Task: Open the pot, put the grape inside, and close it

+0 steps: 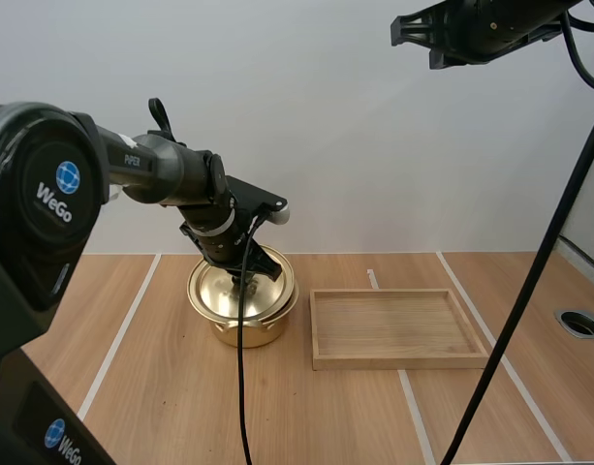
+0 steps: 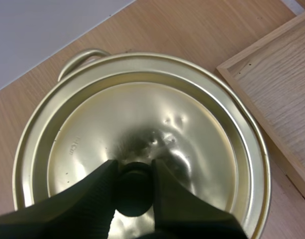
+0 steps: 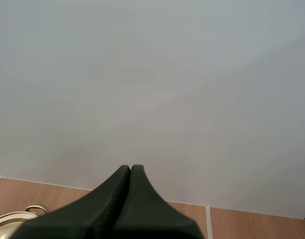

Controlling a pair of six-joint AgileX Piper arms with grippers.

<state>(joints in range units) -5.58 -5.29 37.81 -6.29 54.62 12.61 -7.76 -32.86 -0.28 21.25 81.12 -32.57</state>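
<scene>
A golden pot (image 1: 246, 327) stands on the table left of centre with its golden lid (image 1: 219, 289) resting on it. My left gripper (image 1: 246, 282) reaches down onto the middle of the lid. In the left wrist view its fingers (image 2: 100, 191) press on both sides of the lid's black knob (image 2: 135, 191), and the lid (image 2: 142, 124) sits askew on the pot's rim (image 2: 256, 144). My right gripper (image 1: 401, 31) hangs high above the table, its fingers lying together as one wedge (image 3: 131, 170). A pot handle (image 3: 35, 209) peeks beside them.
An empty wooden tray (image 1: 393, 361) lies just right of the pot, and its corner (image 2: 281, 99) is close to the pot's rim. White tape lines run across the wooden table. A round hole (image 1: 579, 323) sits near the table's right edge.
</scene>
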